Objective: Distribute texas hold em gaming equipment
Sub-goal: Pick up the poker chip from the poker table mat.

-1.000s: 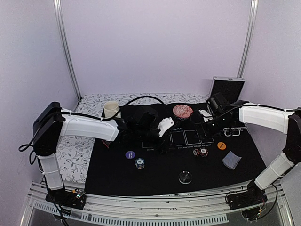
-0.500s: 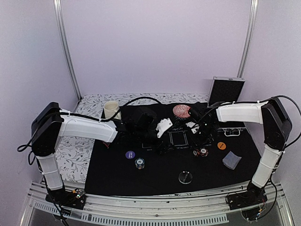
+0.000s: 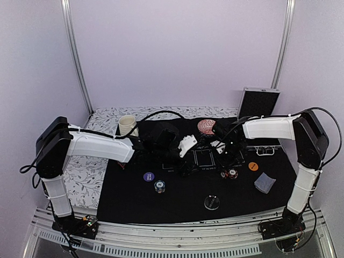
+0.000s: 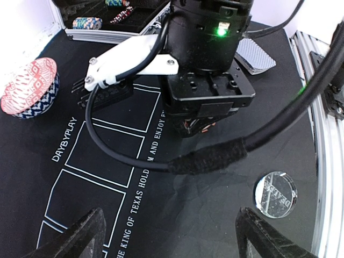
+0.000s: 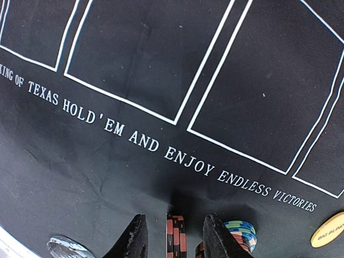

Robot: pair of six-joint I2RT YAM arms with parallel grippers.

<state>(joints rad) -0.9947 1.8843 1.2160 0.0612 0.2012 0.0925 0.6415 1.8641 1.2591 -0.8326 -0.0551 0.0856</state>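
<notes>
My right gripper [image 5: 174, 226] points down at the black mat, open, its two fingers straddling an upright red-and-black chip stack [image 5: 176, 241] with a gap on each side. A blue-green chip stack [image 5: 239, 232] stands just right of it. In the top view these chips [image 3: 230, 173] lie below the right gripper [image 3: 226, 163]. My left gripper [image 4: 171, 212] hangs open over the mat's lettering with nothing between its fingers; the clear disc [image 4: 275, 194] lies to its right. Also on the mat are a purple disc [image 3: 149, 176], a chip stack [image 3: 159, 186], an orange disc [image 3: 252, 166] and grey-blue cards [image 3: 264, 183].
The red patterned bowl [image 3: 208, 127] and the cream mug [image 3: 127, 124] stand at the back. An open chip case [image 3: 259, 101] sits at the back right. The right arm's wrist [image 4: 207, 54] hangs close in front of my left gripper, its cable crossing the view.
The right arm has swung left from near the case and come down over the chip stacks, its jaws narrowing round the red-and-black one. The left arm has barely moved.
</notes>
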